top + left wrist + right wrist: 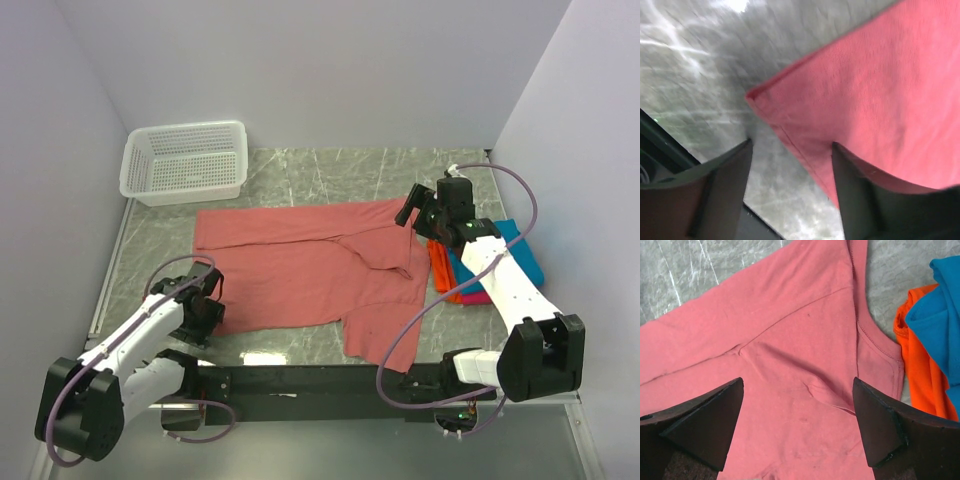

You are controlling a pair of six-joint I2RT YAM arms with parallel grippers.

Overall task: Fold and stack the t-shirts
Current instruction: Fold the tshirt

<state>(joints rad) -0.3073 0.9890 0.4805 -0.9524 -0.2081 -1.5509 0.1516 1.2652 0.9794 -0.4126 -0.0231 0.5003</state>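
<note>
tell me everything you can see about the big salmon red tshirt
The salmon-red t-shirt is soft, finely knit cloth with stitched hems. It lies spread on the grey marbled table, mostly flat, with one part folded over and creased toward its right side. The open left gripper straddles its near left corner; the open right gripper hovers over the creased part. A folded orange tee lies beside its right edge.

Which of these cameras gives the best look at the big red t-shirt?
The top external view: nearly the whole red t-shirt shows there, lying on the table. The left wrist view shows only one corner of it; the right wrist view shows only a part with seams and a stitched edge.
</note>
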